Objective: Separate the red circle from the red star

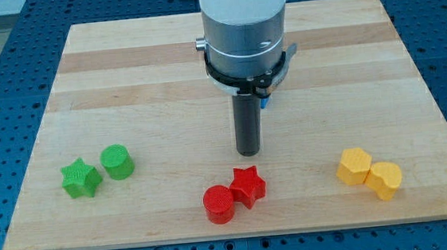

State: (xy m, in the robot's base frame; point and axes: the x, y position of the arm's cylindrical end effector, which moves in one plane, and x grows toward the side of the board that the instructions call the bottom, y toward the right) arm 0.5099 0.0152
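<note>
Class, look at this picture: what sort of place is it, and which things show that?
Probably a robotics lab bench: a wooden board on a blue perforated table, and my tip just above the red star.

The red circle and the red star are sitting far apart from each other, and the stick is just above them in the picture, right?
Not quite. The camera view shows the red circle and the red star pressed together, touching, not far apart. The rest is right: my tip is just above them, nearest the star.
</note>
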